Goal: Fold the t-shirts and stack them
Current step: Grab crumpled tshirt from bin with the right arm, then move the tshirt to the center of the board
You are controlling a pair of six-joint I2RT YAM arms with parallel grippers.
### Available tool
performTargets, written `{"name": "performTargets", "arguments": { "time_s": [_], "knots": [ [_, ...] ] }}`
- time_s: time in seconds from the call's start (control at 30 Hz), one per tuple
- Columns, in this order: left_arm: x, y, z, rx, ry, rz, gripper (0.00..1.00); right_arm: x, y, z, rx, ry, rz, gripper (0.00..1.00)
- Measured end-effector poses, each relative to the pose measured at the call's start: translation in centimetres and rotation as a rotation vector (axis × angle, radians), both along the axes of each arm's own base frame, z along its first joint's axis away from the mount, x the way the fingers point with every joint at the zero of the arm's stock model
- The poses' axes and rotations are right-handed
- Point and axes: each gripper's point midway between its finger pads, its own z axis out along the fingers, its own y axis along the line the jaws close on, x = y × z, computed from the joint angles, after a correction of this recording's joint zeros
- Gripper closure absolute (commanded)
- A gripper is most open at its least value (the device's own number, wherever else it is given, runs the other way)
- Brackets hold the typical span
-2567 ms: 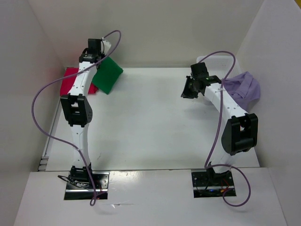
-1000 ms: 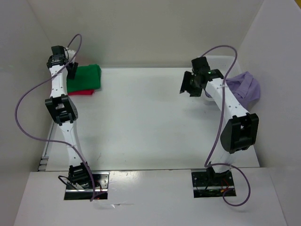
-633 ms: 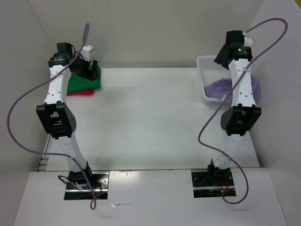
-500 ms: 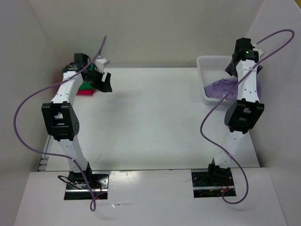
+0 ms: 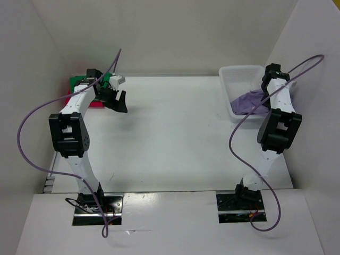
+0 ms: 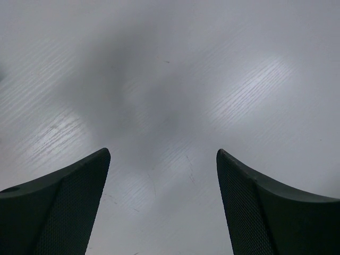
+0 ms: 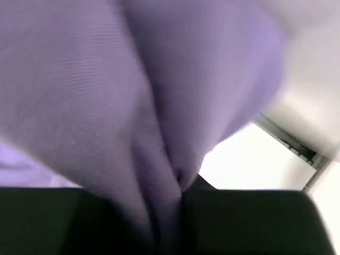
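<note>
**A:** Shirts: how far along would you say?

**B:** About two of three, by my reading. At the far-left corner of the table (image 5: 170, 138) the green shirt (image 5: 78, 79) lies on the red shirt (image 5: 73, 87). The left arm hides most of that pile, so I can't vouch for how neat the folds are. The purple shirt (image 5: 245, 102) is not folded. It sits crumpled in the basket (image 5: 239, 69) at the far right.

**A:** And the grippers?

**B:** The left gripper (image 6: 162, 155) is spread wide and empty, hanging over bare table just beside the pile. The right gripper (image 7: 170, 199) is in the basket, pinching a fold of the purple shirt between its jaws. What is left, I think, is to lift that shirt out, spread it, fold it and set it on the other two.

**A:** What are the things like, biggest first?

**B:**
- **Table:** flat and white, with a fine streaked grain and a dull sheen.
- **Basket:** white plastic, rectangular, with rounded corners and low walls.
- **Purple shirt:** a soft, thin knit whose fine weave shows close up. It is gathered in loose ridges that run down into the pinch, and I would expect it to drape and sag when lifted.
- **Red and green shirts:** they look like the same plain cloth, lying flat.
- **Pads** (image 6: 64, 212): black, tapering to a rounded tip, with a fine mesh-like surface.
</note>
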Motion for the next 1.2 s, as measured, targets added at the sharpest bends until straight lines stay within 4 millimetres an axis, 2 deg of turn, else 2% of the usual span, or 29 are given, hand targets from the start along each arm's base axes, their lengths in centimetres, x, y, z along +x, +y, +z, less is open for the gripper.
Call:
{"name": "performTargets", "arguments": {
  "time_s": [0.07,0.1,0.23,0.37,0.53,0.67,0.73,0.8,0.87,0.97,1.03,1.07,1.1,1.13,1.17,1.2],
  "knots": [
    [0.0,0.0,0.0,-0.002,0.000,-0.001,0.12,0.0,0.3,1.3,-0.009,-0.029,0.008,0.92],
    [0.0,-0.1,0.1,-0.003,-0.001,-0.001,0.12,0.0,0.4,1.9,-0.014,-0.044,0.007,1.00],
    [0.0,-0.5,0.1,-0.003,-0.001,-0.010,0.12,0.0,1.0,4.0,-0.047,-0.079,0.021,1.00],
    [-0.1,-0.9,0.1,0.003,-0.003,-0.019,0.12,0.7,2.9,6.8,-0.113,-0.114,0.065,1.00],
    [-0.2,-1.9,0.8,0.020,-0.021,-0.041,0.12,2.3,5.7,12.5,-0.174,-0.251,0.123,1.00],
    [-0.5,-2.8,2.2,0.049,-0.061,-0.061,0.12,1.8,6.9,16.6,-0.202,-0.342,0.162,1.00],
    [-0.9,-3.5,3.0,0.059,-0.080,-0.076,0.12,1.4,8.3,18.7,-0.231,-0.379,0.212,1.00],
    [-1.4,-4.1,3.6,0.059,-0.098,-0.090,0.12,1.6,11.5,21.1,-0.252,-0.433,0.315,1.00],
    [-1.7,-4.6,4.0,0.059,-0.109,-0.100,0.12,1.9,16.7,24.0,-0.277,-0.504,0.484,1.00],
    [-1.5,-4.2,4.2,0.075,-0.122,-0.084,0.12,1.0,27.9,28.7,-0.308,-0.649,0.796,1.00],
    [-1.1,-3.8,4.2,0.092,-0.133,-0.067,0.12,-1.1,36.1,32.4,-0.286,-0.776,1.006,1.00],
    [-0.9,-3.5,4.3,0.096,-0.137,-0.054,0.12,-2.4,39.3,34.4,-0.263,-0.838,1.089,1.00],
    [-0.8,-3.2,4.4,0.101,-0.139,-0.038,0.12,-3.4,41.8,36.6,-0.238,-0.906,1.142,1.00],
    [-0.7,-2.9,4.5,0.105,-0.141,-0.026,0.11,-4.2,42.9,39.1,-0.218,-0.984,1.155,1.00],
    [-0.6,-2.4,4.7,0.106,-0.148,-0.012,0.11,-4.8,43.2,41.6,-0.197,-1.068,1.143,1.00],
    [-0.4,-2.0,5.0,0.109,-0.157,0.002,0.11,-5.1,42.6,43.3,-0.189,-1.122,1.117,1.00]
  ]
}}
